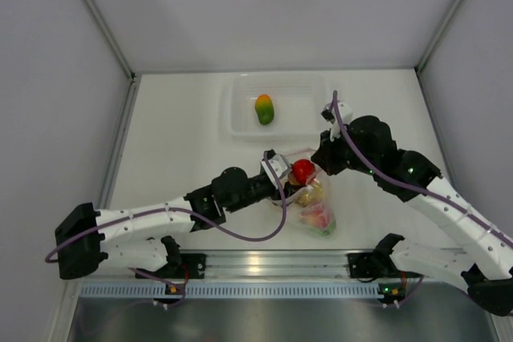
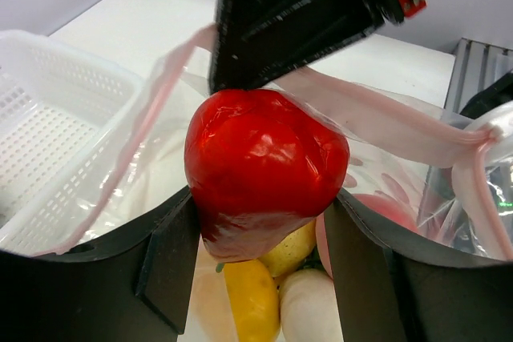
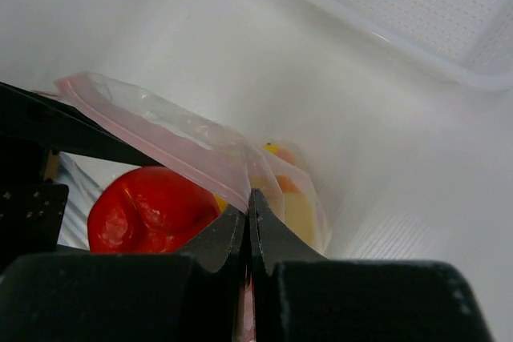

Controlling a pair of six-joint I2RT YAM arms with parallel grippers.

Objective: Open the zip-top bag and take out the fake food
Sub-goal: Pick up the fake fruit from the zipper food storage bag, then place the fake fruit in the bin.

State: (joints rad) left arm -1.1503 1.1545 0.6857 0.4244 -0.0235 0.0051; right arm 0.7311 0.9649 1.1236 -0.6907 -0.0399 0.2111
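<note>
The zip-top bag [image 1: 318,212] lies between the two arms with its pink zip strip [image 2: 385,130] pulled apart. My left gripper [image 2: 260,198] is shut on a glossy red piece of fake food [image 2: 264,166], held at the bag's mouth [image 1: 302,171]. Below it, inside the bag, lie a yellow piece [image 2: 252,298], a white piece [image 2: 309,306] and a pink one. My right gripper [image 3: 250,198] is shut on the bag's zip edge [image 3: 160,130], holding that side up. From the top view the right gripper [image 1: 322,154] sits just right of the red piece.
A rigid clear tub [image 1: 240,122] stands at the back centre with a green-and-orange fake fruit [image 1: 264,109] inside. Its perforated floor shows beside the bag [image 2: 48,110] and beyond it [image 3: 417,30]. Grey walls close in the white table on three sides.
</note>
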